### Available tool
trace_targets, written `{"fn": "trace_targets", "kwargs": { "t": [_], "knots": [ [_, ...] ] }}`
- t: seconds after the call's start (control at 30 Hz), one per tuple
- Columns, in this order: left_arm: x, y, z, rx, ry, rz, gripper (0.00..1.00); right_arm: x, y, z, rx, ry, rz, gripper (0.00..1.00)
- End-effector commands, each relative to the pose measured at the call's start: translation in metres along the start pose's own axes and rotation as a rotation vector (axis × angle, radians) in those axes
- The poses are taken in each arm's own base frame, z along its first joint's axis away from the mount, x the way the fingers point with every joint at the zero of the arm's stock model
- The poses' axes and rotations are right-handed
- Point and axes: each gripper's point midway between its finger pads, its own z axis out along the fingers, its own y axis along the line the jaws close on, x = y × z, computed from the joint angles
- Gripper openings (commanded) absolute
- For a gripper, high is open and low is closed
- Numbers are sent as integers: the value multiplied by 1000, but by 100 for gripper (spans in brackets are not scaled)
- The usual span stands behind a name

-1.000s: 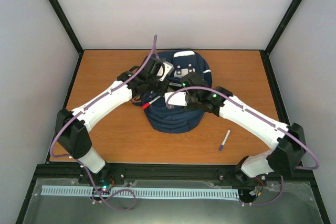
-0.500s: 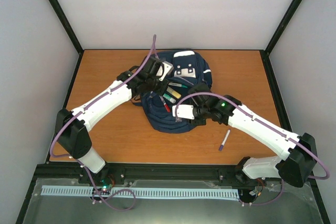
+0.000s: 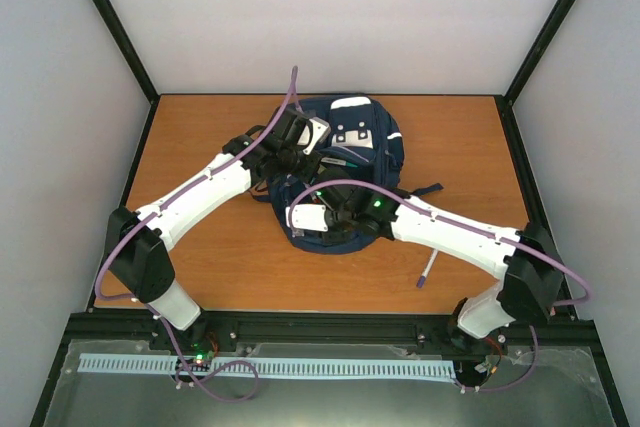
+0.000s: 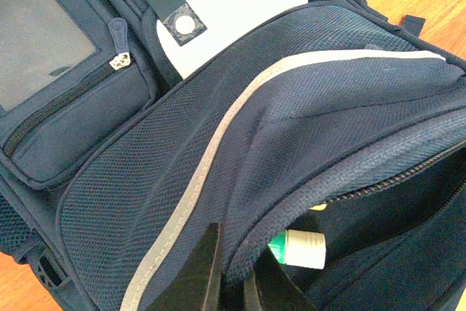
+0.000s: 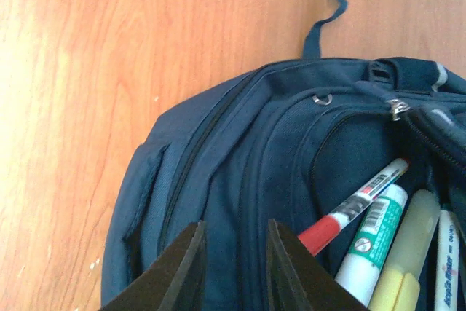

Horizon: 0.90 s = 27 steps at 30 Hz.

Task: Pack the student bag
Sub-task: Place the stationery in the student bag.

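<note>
A slim purple pen [image 3: 428, 269] lies near the near edge of the orange-brown wooden table [image 3: 200, 137], towards its right corner. Beyond it, the right gripper [image 5: 233, 267] hovers over the near end of the student bag [image 3: 380, 142], its dark fingers [image 5: 182, 267] a narrow gap apart with navy cloth showing between them.

The large navy blue fabric backpack lies flat, front up, at the table's middle and reaches towards the far edge. Its main compartment gapes open and holds a red-capped marker [image 5: 349, 213], a green-labelled white marker [image 5: 375, 238] and a pale yellow highlighter [image 5: 408, 253].

On the bag's far left side, the left gripper [image 4: 233, 282] is clamped on the edge of the mesh flap, which carries a grey stripe. Past that sit a zipped front pocket and a white patch with round studs.
</note>
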Motion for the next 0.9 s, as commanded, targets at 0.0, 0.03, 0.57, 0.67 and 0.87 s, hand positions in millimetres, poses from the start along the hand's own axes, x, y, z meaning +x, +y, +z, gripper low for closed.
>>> {"fn": "trace_targets", "kwargs": {
  "t": [0.0,0.03,0.57,0.67,0.87],
  "knots": [
    [-35,-8,-27,30,-110,-28,1,-20,-26,6,104,-18,10,22],
    [-35,-8,-27,30,-110,-29,1,-19,-28,10,113,-9,6,21],
    [-36,-10,-34,42,-122,-27,1,42,-76,40,322,273,-68,11],
    [-36,-10,-35,43,-123,-27,1,50,-84,45,325,294,-58,11],
    [-34,-9,-34,38,-119,-26,1,40,-93,40,323,257,-12,11]
  ]
}}
